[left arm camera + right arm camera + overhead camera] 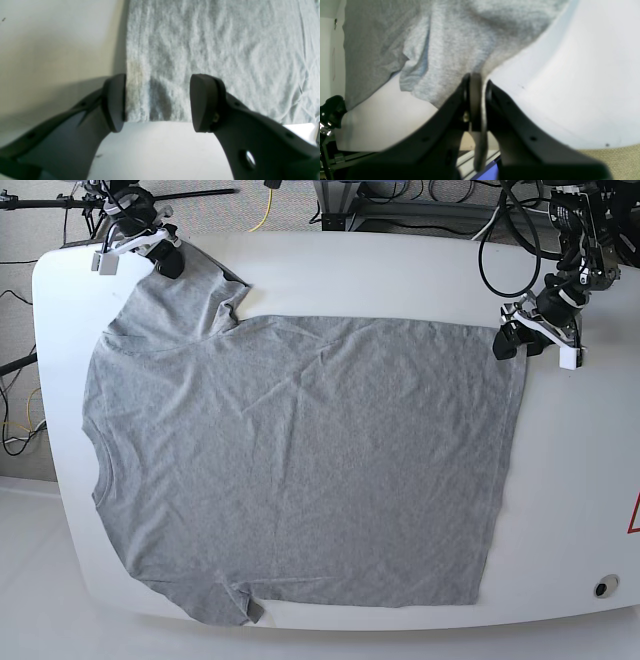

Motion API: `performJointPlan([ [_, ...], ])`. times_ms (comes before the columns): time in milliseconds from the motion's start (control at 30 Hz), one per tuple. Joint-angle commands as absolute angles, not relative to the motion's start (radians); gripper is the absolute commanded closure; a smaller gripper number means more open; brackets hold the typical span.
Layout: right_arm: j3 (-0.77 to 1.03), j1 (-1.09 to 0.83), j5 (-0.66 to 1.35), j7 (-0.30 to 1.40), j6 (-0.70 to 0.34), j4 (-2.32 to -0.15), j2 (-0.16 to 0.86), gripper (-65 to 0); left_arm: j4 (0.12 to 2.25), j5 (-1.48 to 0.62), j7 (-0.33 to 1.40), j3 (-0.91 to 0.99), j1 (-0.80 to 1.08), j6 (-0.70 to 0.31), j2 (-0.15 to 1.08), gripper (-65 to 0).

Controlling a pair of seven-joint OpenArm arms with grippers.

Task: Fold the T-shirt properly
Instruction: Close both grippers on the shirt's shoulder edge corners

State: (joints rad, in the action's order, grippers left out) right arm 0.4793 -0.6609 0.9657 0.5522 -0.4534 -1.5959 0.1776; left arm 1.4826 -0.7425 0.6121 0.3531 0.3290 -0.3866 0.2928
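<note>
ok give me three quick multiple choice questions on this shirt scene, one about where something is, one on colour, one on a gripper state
1. Where is the left gripper?
A. at a bottom-hem corner of the T-shirt
B. at the neck
C. off the table

2. What colour is the T-shirt?
A. navy
B. heather grey
C. red

3. How is the right gripper?
A. wide open above the cloth
B. shut on a sleeve of the T-shirt
C. holding a hanger

Answers:
1. A, the left wrist view shows its fingers either side of the hem corner, and the base view puts that arm at the shirt's far corner.
2. B, the fabric reads mottled grey in every view.
3. B, the right wrist view shows the fingers pressed together with grey cloth between them.
</note>
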Motion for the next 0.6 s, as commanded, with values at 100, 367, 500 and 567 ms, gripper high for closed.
performJointPlan([
  [100,0.481,-0.669,0.970,0.551,-0.455,-1.605,0.186,0.0,1.487,-0.735,0.656,0.325,0.335,-0.398,0.299,-35.4],
  [367,0.480,-0.670,0.968,0.550,-0.456,-1.604,0.185,0.0,1.476,-0.732,0.714,0.310,0.337,-0.421,0.294,-23.1],
  [500,0.479,-0.671,0.966,0.550,-0.457,-1.604,0.184,0.0,1.468,-0.731,0.739,0.311,0.337,-0.424,0.288,-19.2],
  [567,0.479,-0.671,0.966,0.550,-0.458,-1.604,0.185,0.0,1.466,-0.730,0.746,0.312,0.338,-0.424,0.287,-17.5],
])
